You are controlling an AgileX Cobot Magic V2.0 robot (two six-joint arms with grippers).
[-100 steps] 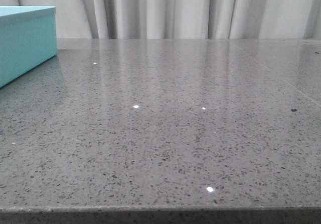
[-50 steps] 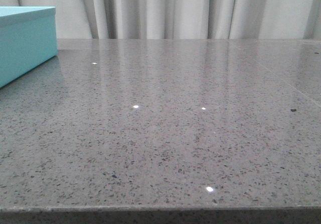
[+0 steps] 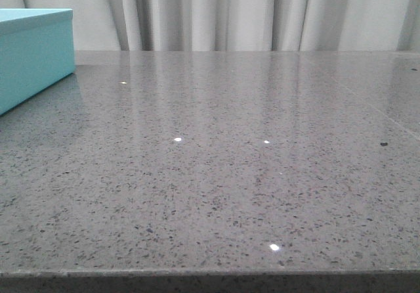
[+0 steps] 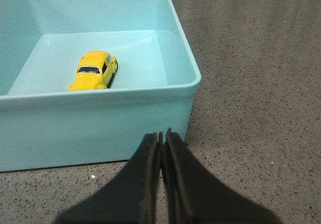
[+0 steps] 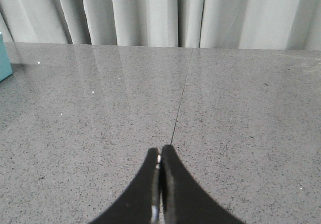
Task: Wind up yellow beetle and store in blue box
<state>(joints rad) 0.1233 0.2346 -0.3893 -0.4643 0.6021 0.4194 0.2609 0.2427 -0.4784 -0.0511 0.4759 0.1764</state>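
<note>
The yellow beetle [image 4: 93, 71] sits on its wheels on the floor inside the blue box [image 4: 100, 121], which stands open with no lid on it in the left wrist view. My left gripper [image 4: 162, 133] is shut and empty, just outside the box's near wall by its corner. My right gripper [image 5: 160, 151] is shut and empty over the bare grey tabletop, away from the box. In the front view the box [image 3: 33, 53] shows at the far left edge; the beetle and both grippers are out of that view.
The grey speckled stone table [image 3: 223, 161] has a thin seam line [image 5: 181, 96] running across it. Pale curtains [image 3: 230, 10] hang behind the table's far edge. A corner of the box [image 5: 4, 58] shows at the edge of the right wrist view.
</note>
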